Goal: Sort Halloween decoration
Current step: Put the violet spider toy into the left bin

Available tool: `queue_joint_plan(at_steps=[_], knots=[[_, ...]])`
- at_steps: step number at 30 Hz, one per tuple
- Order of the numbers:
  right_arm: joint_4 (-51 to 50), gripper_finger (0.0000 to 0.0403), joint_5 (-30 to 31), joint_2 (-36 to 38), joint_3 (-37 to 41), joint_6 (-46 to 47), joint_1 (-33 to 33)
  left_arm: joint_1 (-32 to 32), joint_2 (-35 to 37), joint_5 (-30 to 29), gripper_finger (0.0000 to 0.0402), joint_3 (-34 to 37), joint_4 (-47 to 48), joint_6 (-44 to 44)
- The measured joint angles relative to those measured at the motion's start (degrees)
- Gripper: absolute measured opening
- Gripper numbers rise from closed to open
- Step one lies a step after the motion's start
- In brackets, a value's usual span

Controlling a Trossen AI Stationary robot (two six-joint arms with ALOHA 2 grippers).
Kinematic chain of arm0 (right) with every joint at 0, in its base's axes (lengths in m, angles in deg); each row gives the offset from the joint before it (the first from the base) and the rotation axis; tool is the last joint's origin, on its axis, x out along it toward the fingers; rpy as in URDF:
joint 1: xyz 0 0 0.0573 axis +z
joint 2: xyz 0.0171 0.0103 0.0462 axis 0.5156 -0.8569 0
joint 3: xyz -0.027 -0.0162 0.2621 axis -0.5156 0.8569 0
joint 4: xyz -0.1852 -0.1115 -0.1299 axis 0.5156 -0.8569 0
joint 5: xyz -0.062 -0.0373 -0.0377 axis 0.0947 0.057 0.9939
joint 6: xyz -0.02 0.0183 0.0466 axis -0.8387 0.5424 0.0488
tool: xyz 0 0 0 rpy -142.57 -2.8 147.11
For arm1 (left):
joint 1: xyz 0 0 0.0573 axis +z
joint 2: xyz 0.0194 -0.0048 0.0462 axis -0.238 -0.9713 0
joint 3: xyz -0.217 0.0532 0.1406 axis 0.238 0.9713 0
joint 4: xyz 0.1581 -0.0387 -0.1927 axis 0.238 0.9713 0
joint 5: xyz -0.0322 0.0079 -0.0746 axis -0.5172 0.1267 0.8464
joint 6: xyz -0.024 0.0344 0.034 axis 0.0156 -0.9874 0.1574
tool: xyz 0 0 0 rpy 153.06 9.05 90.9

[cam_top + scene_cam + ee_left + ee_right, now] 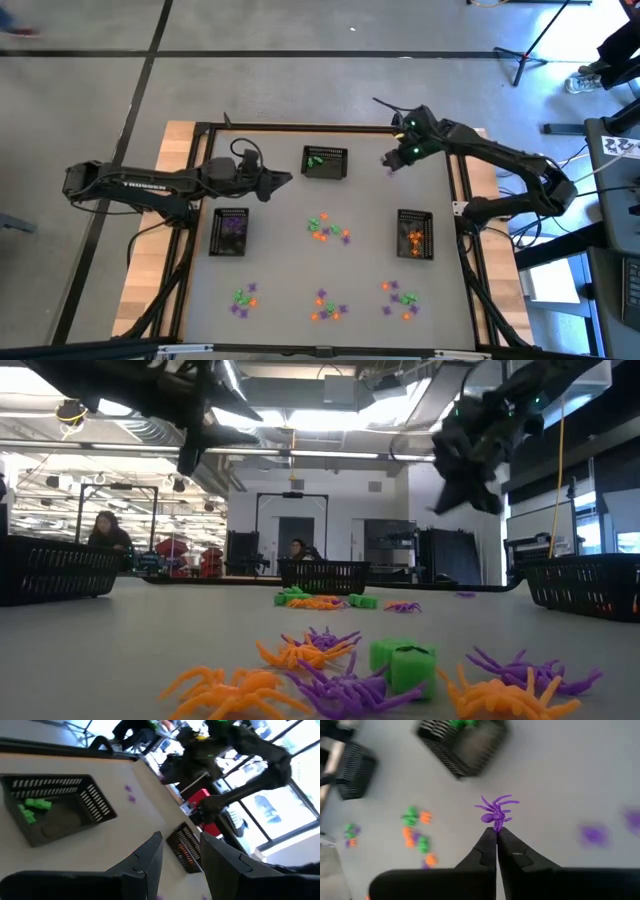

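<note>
Above the grey table (280, 270), right hand (496, 831) pinches a purple spider (496, 810) at its fingertips

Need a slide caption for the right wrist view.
Right hand pinching a purple spider above the table.

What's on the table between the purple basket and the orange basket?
In the high view, between purple basket and orange basket lies one mixed cluster of trinkets; otherwise bare table.

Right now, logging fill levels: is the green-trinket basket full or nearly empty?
Nearly empty: the green-trinket basket holds a few green pieces in one corner; its floor is mostly bare.
</note>
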Motion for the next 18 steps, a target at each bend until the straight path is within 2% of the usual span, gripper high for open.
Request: queue_joint_plan(at_steps=[5, 8, 14, 18], knots=[[11.0, 0.0004, 0.8, 1.0, 0.0, 7.5, 9.1, 0.9, -3.4, 0.3, 0.0121, 0.0, -7.3, 2.6], [17.2, 0.0004, 3.2, 1.0, 0.0, 10.4, 14.0, 1.2, -5.8, 0.3, 0.0121, -0.2, -12.6, 3.1], [24.3, 0.0005, 9.2, 0.9, 0.0, 13.3, 20.0, 1.6, -12.0, 0.8, 0.0121, -5.8, -12.7, 2.5], [25.3, 0.0005, 12.4, 0.9, 0.0, 13.4, 22.1, 1.6, -17.7, 3.8, 0.0121, -11.1, -12.7, 2.1]])
